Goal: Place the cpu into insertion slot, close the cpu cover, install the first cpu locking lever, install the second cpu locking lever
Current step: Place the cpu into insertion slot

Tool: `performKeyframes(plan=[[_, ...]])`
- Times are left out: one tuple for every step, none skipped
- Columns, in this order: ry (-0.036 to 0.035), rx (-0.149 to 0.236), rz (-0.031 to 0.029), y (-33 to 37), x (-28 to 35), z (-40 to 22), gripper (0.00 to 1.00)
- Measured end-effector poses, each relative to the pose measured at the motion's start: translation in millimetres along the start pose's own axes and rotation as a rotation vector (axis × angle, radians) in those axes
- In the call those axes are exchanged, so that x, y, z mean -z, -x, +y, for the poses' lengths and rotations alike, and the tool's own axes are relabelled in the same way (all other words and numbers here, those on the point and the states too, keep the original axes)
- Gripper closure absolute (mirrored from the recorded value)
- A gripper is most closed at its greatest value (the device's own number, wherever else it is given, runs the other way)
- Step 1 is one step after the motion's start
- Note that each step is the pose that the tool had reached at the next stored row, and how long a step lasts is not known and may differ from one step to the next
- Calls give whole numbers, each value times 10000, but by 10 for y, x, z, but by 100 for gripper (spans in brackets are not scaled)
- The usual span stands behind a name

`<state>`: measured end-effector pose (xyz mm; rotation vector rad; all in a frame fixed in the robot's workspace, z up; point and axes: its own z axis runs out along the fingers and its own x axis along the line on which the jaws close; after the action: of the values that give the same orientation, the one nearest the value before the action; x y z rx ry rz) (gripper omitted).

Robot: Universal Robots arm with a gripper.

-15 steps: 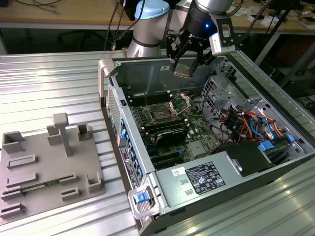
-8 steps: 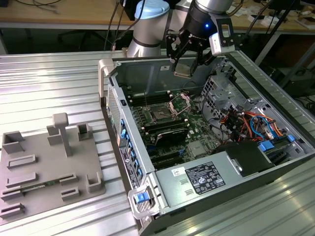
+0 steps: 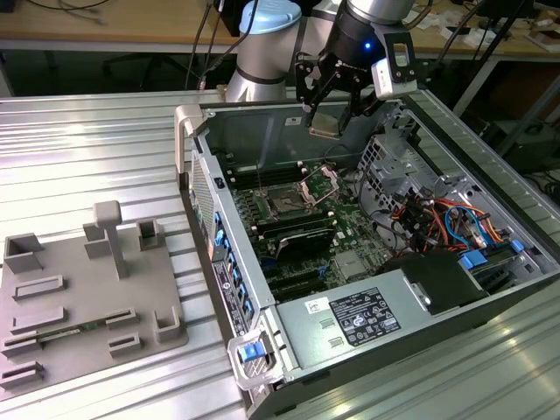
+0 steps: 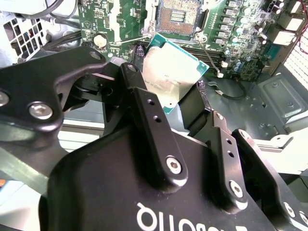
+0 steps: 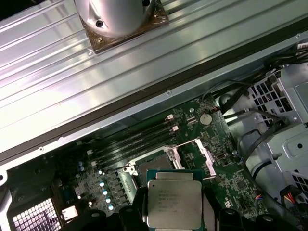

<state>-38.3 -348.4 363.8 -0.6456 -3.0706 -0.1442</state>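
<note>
While the gripper [image 3: 328, 118] hangs over the open computer case [image 3: 262, 133], its jaws are closed on the cpu [image 4: 174, 77], pinching two opposite edges, metal face toward the wrist cameras. The insertion slot [image 5: 154, 166] lies below the jaws on the motherboard [image 3: 350, 229], well apart from the chip and bare. The cpu cover [image 3: 322, 182] stands raised beside the slot. Step in hand, as I read it: the first, placing the cpu, not yet seated. Seating it calls for squaring the chip to the slot's rim, holding it level, and a gentle descent clear of the raised cover.
</note>
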Motion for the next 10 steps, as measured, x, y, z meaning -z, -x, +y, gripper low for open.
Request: performKeyframes(plan=[[0,-9,-1,0,0,0,45],[1,-18,-2,0,0,0,45],[1,-27,-2,0,0,0,45],[1,-34,-3,0,0,0,45],[1,-55,-5,0,0,0,45],[1,-65,-6,0,0,0,45],[1,-76,-7,0,0,0,45],[2,-88,-8,0,0,0,45],[2,-99,-9,0,0,0,45],[2,-115,-10,0,0,0,45]])
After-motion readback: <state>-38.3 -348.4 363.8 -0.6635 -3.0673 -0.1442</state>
